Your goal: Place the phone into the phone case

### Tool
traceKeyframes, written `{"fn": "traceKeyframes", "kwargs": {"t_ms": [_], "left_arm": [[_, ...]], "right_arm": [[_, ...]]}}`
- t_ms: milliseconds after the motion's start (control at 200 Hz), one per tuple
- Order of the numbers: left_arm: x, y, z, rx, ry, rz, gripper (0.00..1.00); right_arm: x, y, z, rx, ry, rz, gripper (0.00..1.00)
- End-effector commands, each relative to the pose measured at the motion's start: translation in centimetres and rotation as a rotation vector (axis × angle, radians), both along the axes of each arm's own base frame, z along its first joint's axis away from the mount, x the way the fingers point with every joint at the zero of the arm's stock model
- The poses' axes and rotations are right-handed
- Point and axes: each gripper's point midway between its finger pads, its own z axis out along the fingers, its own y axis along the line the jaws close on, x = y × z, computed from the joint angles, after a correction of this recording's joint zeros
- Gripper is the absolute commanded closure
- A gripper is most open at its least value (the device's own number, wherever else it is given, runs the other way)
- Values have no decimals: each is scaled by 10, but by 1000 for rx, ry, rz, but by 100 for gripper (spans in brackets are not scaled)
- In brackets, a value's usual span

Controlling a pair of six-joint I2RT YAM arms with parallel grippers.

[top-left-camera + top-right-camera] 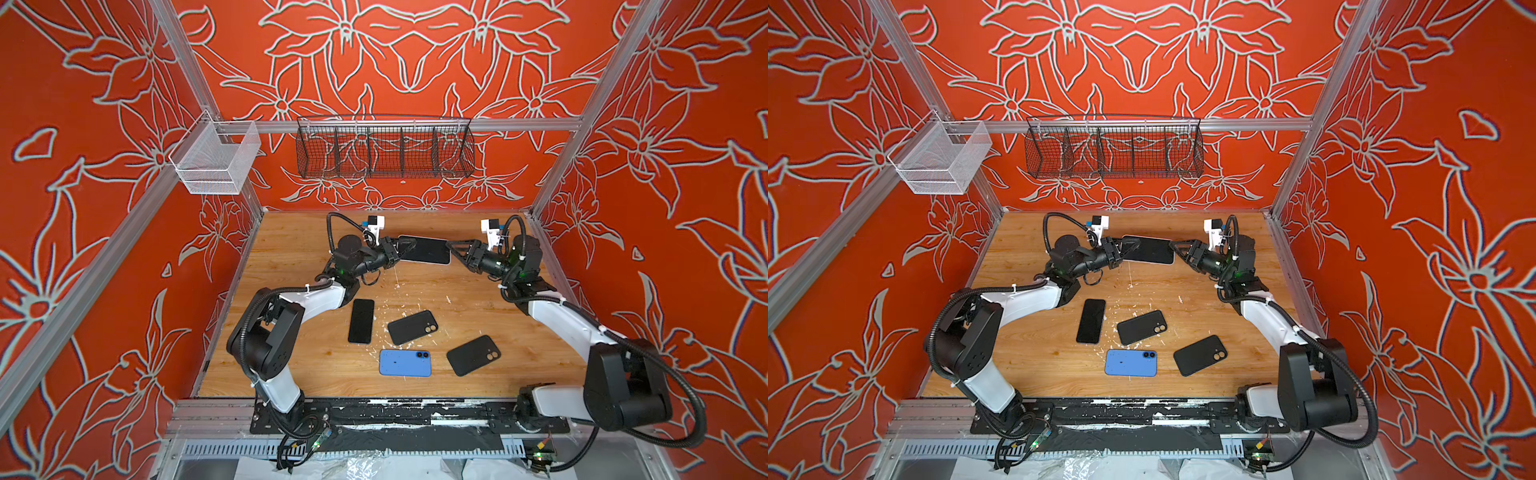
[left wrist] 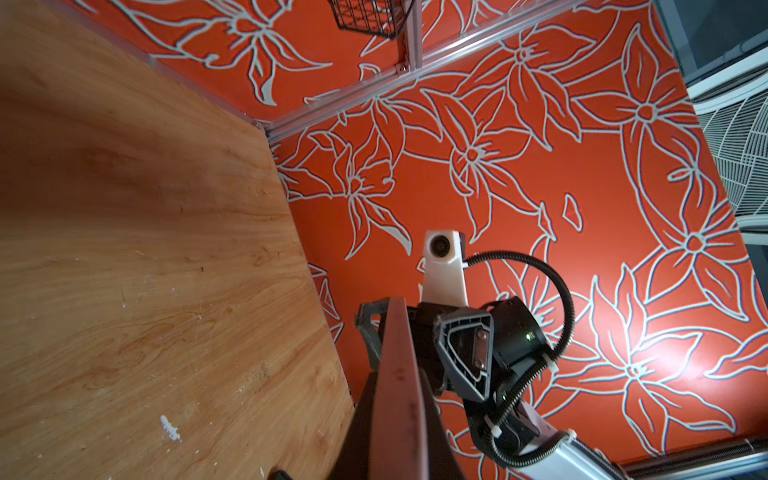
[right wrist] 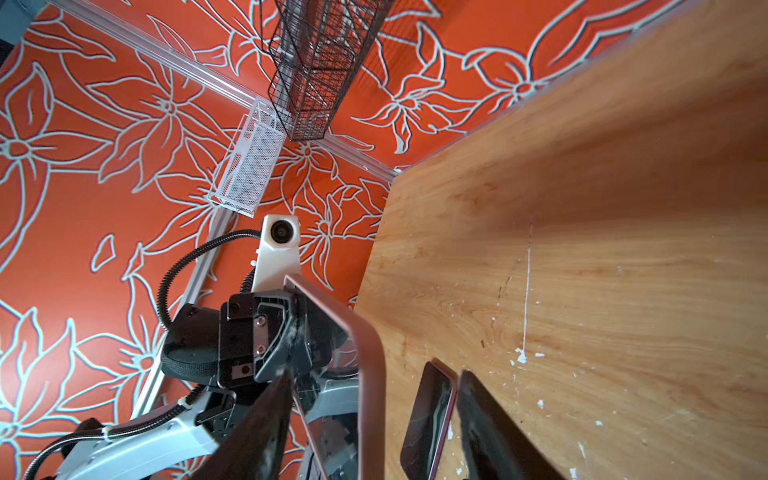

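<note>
The left gripper point(image 1: 404, 249) is clamping one end of a phone point(image 1: 428, 251) over the far side of the wooden table point(image 1: 291, 257), while the right gripper point(image 1: 454, 248) is standing with its fingers spread wide about the other end. Lying nearer are two black phone cases point(image 1: 412, 327) point(image 1: 473, 355), one black phone point(image 1: 361, 321) and one blue-backed phone point(image 1: 405, 363). Orange floral walls point(image 1: 415, 62) are enclosing the cell.

Bright even light, glare on wall point(image 2: 665, 365), blurred wrist foregrounds, warped edges
</note>
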Motion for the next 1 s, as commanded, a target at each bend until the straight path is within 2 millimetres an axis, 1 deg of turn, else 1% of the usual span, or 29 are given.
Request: {"fn": "traceKeyframes", "kwargs": {"t_ms": [0, 85, 150, 250, 420, 460, 590, 726, 866, 996], "left_arm": [[6, 17, 45, -55, -118, 128, 100], [15, 25, 49, -76, -103, 201, 100], [19, 28, 52, -89, -94, 246, 100], [21, 25, 54, -95, -80, 288, 100], [15, 15, 56, -101, -69, 307, 100], [13, 13, 57, -104, -67, 308, 100], [7, 7, 57, -106, -64, 313, 100], [1, 2, 54, -108, -60, 307, 100], [0, -3, 46, -110, -41, 291, 100], [-1, -10, 39, -125, -23, 262, 100]], "right_arm": [[-11, -4, 14, 72, -23, -52, 28], [-21, 2, 11, 128, -8, -57, 25], [-28, 12, 8, 142, -5, -58, 25], [-34, 25, 10, 149, -11, -70, 25], [-30, 35, 24, 200, -51, -110, 26], [-28, 38, 24, 211, -53, -109, 27], [-17, 48, 17, 252, -31, -104, 29], [-7, 51, 13, 318, -37, -116, 35], [0, 49, 15, 340, -60, -148, 51], [4, 46, 17, 318, -72, -179, 64]]}}
